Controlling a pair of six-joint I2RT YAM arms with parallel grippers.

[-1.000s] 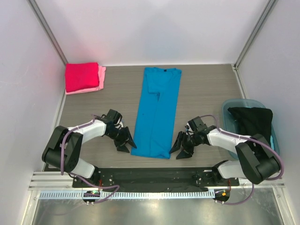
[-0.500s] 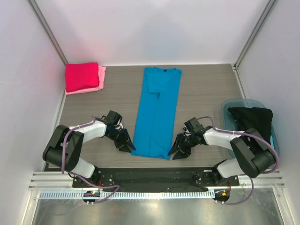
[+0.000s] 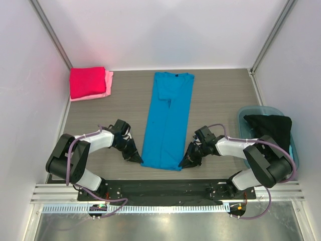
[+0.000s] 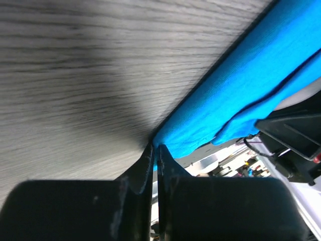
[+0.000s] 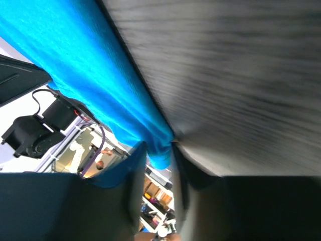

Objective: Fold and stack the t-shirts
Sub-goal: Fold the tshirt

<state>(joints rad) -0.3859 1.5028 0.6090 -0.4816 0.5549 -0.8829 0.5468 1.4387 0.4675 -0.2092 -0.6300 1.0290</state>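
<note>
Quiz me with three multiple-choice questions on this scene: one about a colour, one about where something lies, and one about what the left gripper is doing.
1. The cloth in the tub is: A yellow; B black; C white.
2. The red t-shirt lies: A on the pink t-shirt in the far left corner; B in the tub; C over an arm.
3. The left gripper is: A wide open, high in the air; B shut on the tub's rim; C shut on a near corner of the blue t-shirt.

Answers:
1 B: the top view shows black fabric in the tub.
2 A: a pink edge shows beside the red one.
3 C: the left wrist view shows its fingers nearly together with blue cloth pinched between them.
</note>
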